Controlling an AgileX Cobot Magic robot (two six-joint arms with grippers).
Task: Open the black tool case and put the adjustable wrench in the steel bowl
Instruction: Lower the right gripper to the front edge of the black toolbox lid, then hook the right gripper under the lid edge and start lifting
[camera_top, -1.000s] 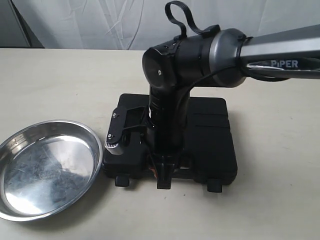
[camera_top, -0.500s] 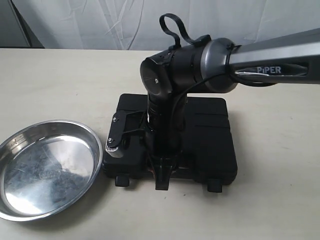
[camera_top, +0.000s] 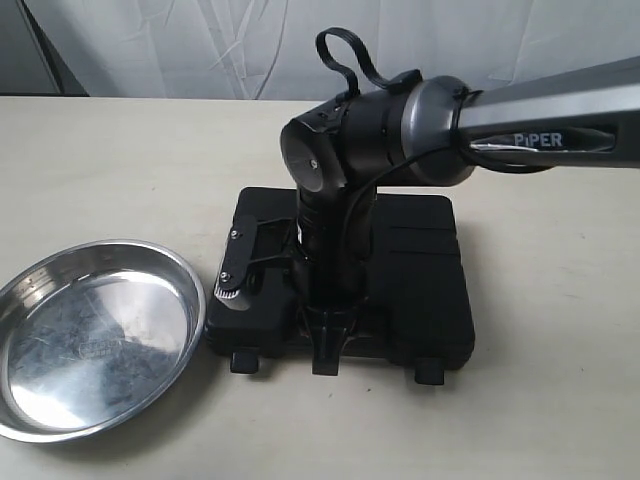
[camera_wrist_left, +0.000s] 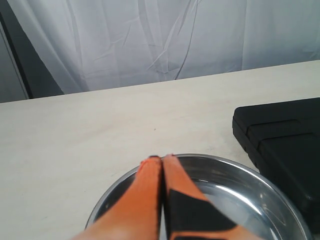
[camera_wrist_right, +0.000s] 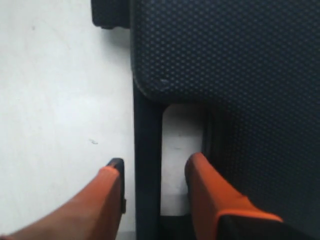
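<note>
1. The case (camera_top: 410, 270) lies flat and shut on the table (camera_top: 120, 170). Its front edge, with 2 latch tabs (camera_top: 430, 372), faces the exterior camera.
2. The wrench is not visible in any view. I judge it to be inside the shut case, so opening comes first.
3. The right gripper (camera_wrist_right: 155, 162) points straight down at the middle of that front edge. It straddles the handle (camera_wrist_right: 147, 125).
4. Its fingers (camera_wrist_right: 112, 200) are spread and grasp nothing. 1 stands on the table side of the handle bar. The other stands in the gap between the bar and the case body. Neither visibly presses the bar.
5. The key relation: the bar's long axis runs along the front edge, and the fingers sit across it, 1 on each side. A plain squeeze should catch the bar without turning the wrist.
6. The lid probably hinges at the far edge, so the pull would go up and away from the camera. Whether the tabs are undone I cannot tell.
7. The left gripper (camera_wrist_left: 162, 160) has its fingers pressed together on nothing. It hovers short of the bowl (camera_wrist_left: 225, 162), apart from the case.
8. The right arm is clearly the nearer to the handle. The bowl sits just beside the case's left edge, so the later carry looks short.
</note>
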